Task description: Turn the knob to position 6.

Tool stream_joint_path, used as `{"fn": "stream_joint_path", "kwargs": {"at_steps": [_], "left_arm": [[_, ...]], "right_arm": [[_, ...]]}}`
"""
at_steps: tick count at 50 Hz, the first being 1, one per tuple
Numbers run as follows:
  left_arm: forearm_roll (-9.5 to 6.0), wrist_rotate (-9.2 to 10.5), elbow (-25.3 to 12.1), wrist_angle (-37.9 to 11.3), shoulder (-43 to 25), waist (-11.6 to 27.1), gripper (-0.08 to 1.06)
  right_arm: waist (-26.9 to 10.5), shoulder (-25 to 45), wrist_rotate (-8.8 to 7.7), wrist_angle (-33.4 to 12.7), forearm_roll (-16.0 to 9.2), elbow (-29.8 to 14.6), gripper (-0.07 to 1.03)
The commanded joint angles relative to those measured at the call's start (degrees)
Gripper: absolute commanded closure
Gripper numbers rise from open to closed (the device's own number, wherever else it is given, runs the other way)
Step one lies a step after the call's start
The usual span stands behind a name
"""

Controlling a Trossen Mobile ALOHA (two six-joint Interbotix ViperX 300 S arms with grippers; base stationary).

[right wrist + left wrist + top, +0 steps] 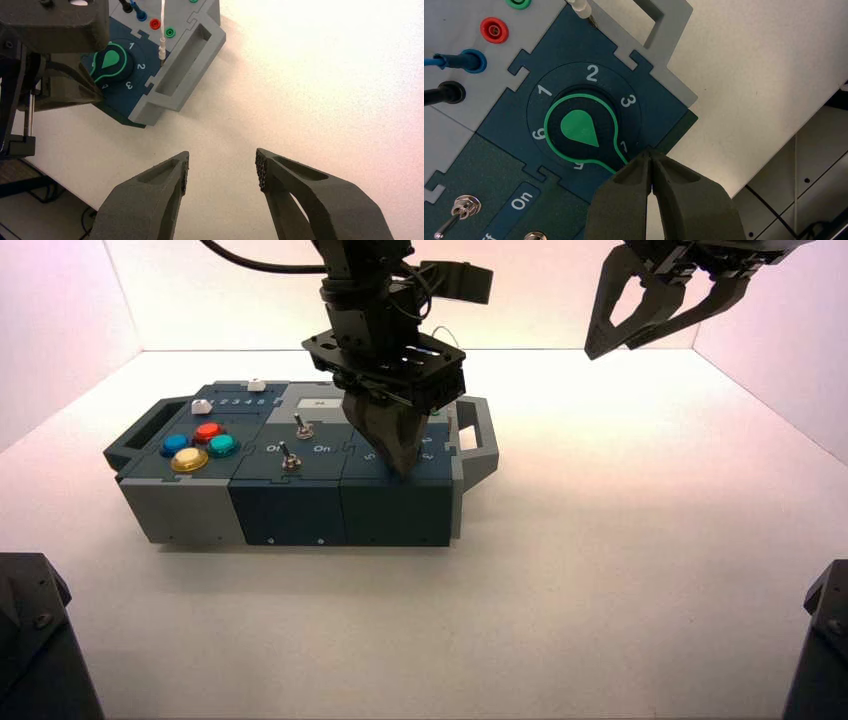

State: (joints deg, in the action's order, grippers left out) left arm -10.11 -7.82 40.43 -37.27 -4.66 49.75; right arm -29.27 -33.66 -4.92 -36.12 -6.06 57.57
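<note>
The knob (580, 129) is a dark teal teardrop with a green outline, on the dial at the right end of the box (290, 510). Its pointed tip lies between the digits 4 (624, 146) and 5 (580, 166). Position 6 (539, 133) is next to 5 on the dial. My left gripper (651, 154) is shut with nothing in it, its tips right beside the knob's pointed tip. In the high view the left gripper (400, 465) covers the knob. The knob (111, 62) also shows in the right wrist view. My right gripper (650, 320) hangs open, high at the back right.
Several coloured push-buttons (200, 445) sit at the box's left end, two metal toggle switches (290, 455) in its middle. A grey handle (480, 440) juts from the right end. Blue (461, 61) and black (444, 93) plugs fill sockets beside the dial.
</note>
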Motion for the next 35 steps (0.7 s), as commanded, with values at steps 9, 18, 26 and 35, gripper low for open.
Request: {"fn": "stream_joint_path", "kwargs": {"at_steps": [9,18,26,35], "left_arm": [[0.44,-0.18,-0.44,0.09,0.88,0.26,1.0],[0.7,-0.18,0.09,0.18,0.88,-0.26,1.0],[0.97,-0.18,0.97,0.18,1.23,-1.67,1.0],[1.32,-0.18,1.41,0.26,2.02,-2.9,1.0]], "right_arm": [[-0.09,-0.53,-0.09,0.18,-0.18,-0.97,0.27],[-0.09,-0.79,-0.09,0.18,-0.18,-0.97,0.27],[-0.09,-0.88,-0.09,0.18,-0.18,-0.97,0.27],[-0.09,-0.88,-0.09,0.18,-0.18,-0.97,0.27]]}}
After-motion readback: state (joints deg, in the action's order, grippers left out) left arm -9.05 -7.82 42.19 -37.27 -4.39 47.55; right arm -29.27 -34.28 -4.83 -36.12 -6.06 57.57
